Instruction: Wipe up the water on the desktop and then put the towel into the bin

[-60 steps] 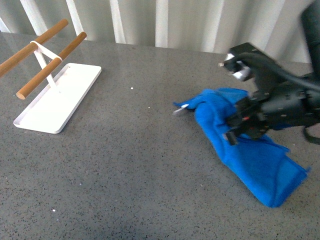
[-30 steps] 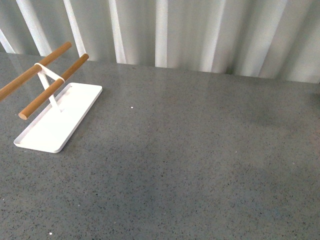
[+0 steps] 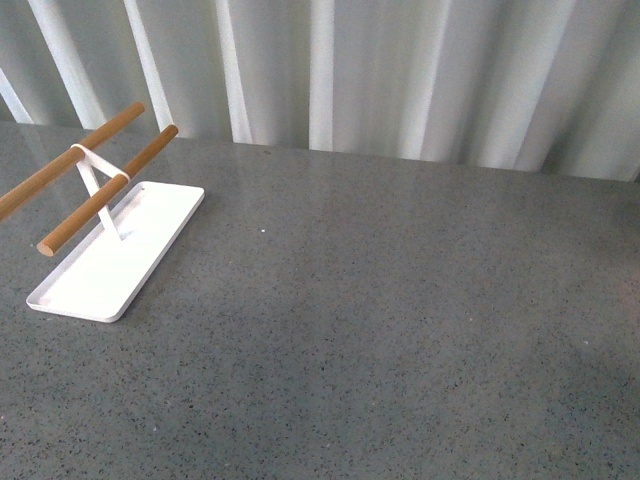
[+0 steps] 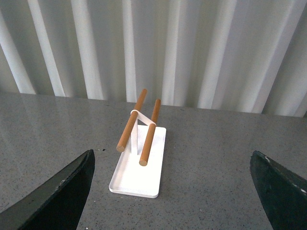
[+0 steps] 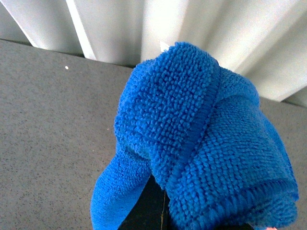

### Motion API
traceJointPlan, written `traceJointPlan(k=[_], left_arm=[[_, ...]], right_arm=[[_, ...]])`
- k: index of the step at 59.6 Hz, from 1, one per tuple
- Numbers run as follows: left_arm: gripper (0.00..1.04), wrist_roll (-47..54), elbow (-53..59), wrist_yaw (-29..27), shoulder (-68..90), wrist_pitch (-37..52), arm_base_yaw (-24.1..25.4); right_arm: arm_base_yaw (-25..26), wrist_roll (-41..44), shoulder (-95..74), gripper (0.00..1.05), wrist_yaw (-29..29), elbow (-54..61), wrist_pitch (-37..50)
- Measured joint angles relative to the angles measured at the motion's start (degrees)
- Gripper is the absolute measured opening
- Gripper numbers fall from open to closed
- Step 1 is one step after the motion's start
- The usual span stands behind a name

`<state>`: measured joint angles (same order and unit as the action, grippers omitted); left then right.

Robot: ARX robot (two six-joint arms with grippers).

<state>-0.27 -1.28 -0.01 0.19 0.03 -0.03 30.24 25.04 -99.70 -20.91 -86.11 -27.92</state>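
- A towel rack stands at the far left of the counter [image 3: 380, 330]. It has a white tray [image 3: 110, 270] and two wooden rods [image 3: 105, 190] on a thin white frame. The tray and rods run lengthwise from near-left to far-right.
- The left fingers [image 4: 57, 196] are spread wide and released, grasping nothing. They hover over the counter facing the rack, and nothing stands between them and it.
- A white pleated curtain [image 3: 400, 70] closes off the counter's far edge.
- The right fingers [image 5: 146, 211] are clenched on the towel [image 5: 201, 143]. Only a dark sliver of them shows under the cloth.
- The towel is held up off the counter, close against the right wrist camera.
- It is bunched into thick folds with a hemmed edge curling across, so its long axis cannot be told.
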Motion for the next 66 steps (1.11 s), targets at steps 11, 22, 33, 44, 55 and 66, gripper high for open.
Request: traceJointPlan(k=[11, 22, 33, 44, 55, 66], left_arm=[[0.98, 0.00, 0.00, 0.00, 0.00, 0.00, 0.00], [0.98, 0.00, 0.00, 0.00, 0.00, 0.00, 0.00], [0.98, 0.00, 0.00, 0.00, 0.00, 0.00, 0.00], [0.98, 0.00, 0.00, 0.00, 0.00, 0.00, 0.00], [0.98, 0.00, 0.00, 0.02, 0.00, 0.00, 0.00], [0.98, 0.00, 0.00, 0.00, 0.00, 0.00, 0.00]], right_arm=[[3.74, -2.97, -5.86, 0.04, 0.68, 3.52, 2.60], [6.62, -4.59, -9.92, 0.04, 2.10, 4.31, 3.98], [9.84, -5.42, -13.40, 0.04, 3.85, 4.31, 4.09], [12.31, -5.90, -16.00, 0.18, 7.56, 4.31, 4.39], [12.96, -5.95, -16.87, 0.47, 7.89, 4.31, 4.13], [12.90, -5.31, -16.90, 0.77, 7.45, 4.31, 2.60]])
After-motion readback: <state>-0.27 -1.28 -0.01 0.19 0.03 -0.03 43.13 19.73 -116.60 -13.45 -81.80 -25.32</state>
